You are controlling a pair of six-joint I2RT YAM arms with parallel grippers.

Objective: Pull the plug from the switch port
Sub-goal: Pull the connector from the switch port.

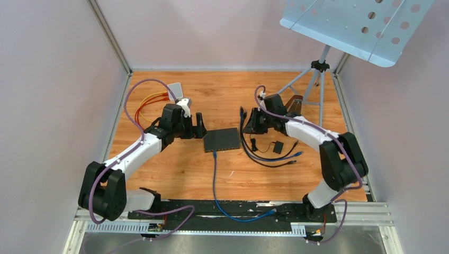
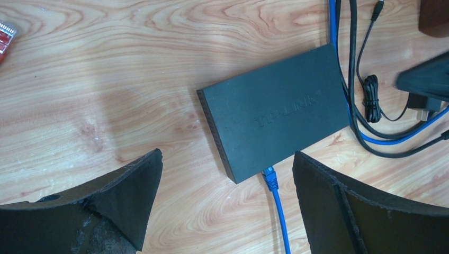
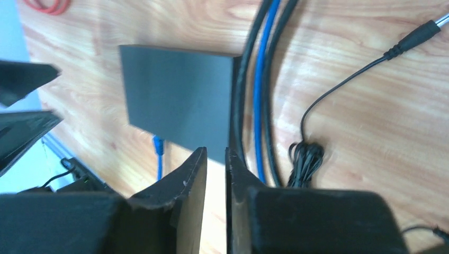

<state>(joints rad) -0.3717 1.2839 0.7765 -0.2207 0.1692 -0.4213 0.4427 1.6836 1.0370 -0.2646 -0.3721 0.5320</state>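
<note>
The switch (image 1: 222, 139) lies flat at the centre of the desk (image 1: 174, 169). Its blue plug (image 2: 270, 177) sits in a port on the near edge, low in the left wrist view. The left hand (image 2: 226, 159) hovers above, fingers spread wide and empty, at the switch's left end, apparently lining up to hold it. The right hand (image 3: 216, 153), all but closed on nothing, hangs by the switch's right end, probably on its way to pull the plug.

The right hand (image 3: 216, 154), fingers nearly together, hangs over a corner of the switch (image 3: 174, 98), blue plug (image 3: 158, 145) seated.
</note>
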